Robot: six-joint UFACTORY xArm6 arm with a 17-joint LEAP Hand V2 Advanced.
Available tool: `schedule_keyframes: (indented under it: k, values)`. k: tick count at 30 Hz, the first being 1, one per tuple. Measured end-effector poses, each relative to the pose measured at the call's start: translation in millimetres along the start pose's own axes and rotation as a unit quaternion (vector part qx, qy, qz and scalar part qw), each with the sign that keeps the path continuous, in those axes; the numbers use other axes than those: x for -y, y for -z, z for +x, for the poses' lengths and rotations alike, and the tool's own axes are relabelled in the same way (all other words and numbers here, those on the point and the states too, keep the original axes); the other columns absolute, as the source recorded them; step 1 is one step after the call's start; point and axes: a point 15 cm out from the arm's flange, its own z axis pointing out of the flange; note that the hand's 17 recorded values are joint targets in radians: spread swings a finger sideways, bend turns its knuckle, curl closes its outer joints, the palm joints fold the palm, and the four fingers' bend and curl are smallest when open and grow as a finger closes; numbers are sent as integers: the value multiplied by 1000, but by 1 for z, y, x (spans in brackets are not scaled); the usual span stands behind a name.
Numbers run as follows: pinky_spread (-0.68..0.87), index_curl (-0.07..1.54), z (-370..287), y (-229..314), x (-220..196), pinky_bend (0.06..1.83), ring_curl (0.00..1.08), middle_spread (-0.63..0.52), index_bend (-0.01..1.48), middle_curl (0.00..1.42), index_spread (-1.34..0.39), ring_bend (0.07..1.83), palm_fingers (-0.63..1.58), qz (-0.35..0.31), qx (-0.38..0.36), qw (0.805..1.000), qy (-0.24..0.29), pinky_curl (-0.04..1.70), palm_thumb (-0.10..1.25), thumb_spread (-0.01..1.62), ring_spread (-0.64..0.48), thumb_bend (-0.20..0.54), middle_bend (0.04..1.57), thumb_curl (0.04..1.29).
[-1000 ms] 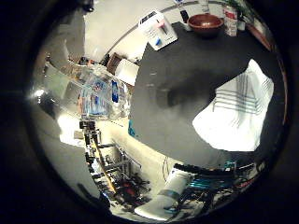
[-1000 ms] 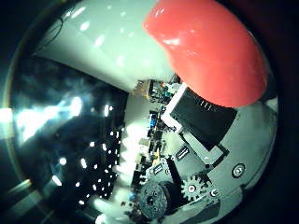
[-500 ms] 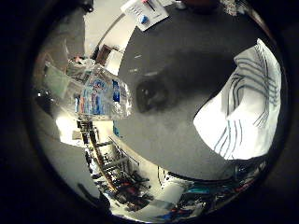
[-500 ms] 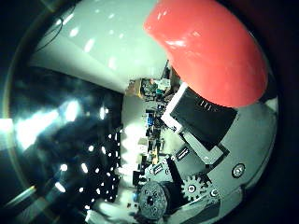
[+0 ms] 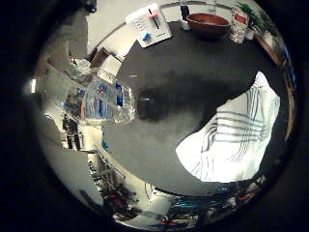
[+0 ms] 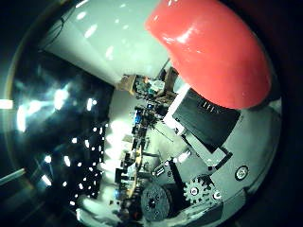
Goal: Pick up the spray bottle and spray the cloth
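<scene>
dark round tabletop (image 5: 193, 82) fills the little-finger-side view, seen from well above it. the hand (image 6: 208, 175) shows only in the thumb-side view as white and black body parts with a gear — whether its fingers are curled or spread cannot be told. a glossy red part (image 6: 213, 47), probably the spray bottle's head, sits very close to the palm. the clear spray bottle (image 5: 101, 99) carries a blue and white label (print too small to read); its long axis runs roughly level, its narrower end toward the table's middle. the white striped cloth (image 5: 236, 135) lies crumpled on the table, apart from the bottle. a brown bowl (image 5: 207, 23) and a white toaster-like device sit at the far edge.
</scene>
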Motion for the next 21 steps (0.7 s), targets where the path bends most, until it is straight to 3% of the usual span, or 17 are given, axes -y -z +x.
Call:
schedule_keyframes:
  k: [8, 11, 18, 21]
  values:
    - [-337, 648, 0, -28, -17, 1248, 532, -174, 1123, 647, -269, 1401, 1260, -21, -7, 1000, 1, 578, 995, 725, -223, -19, 1302, 1026]
    - [-352, 647, 2, -29, -16, 1245, 530, -181, 1112, 647, -277, 1402, 1251, -18, -8, 1000, 1, 573, 931, 702, -224, -41, 1298, 1002]
    - [-507, 573, 13, -18, -3, 1152, 488, -232, 720, 601, -427, 1355, 1156, -10, -12, 1000, 3, 496, 780, 629, -253, -45, 1205, 874]
    - [-551, 559, 18, -15, 0, 1065, 441, -287, 571, 542, -491, 1251, 1008, -12, -17, 1000, 6, 441, 736, 645, -300, -44, 1002, 811]
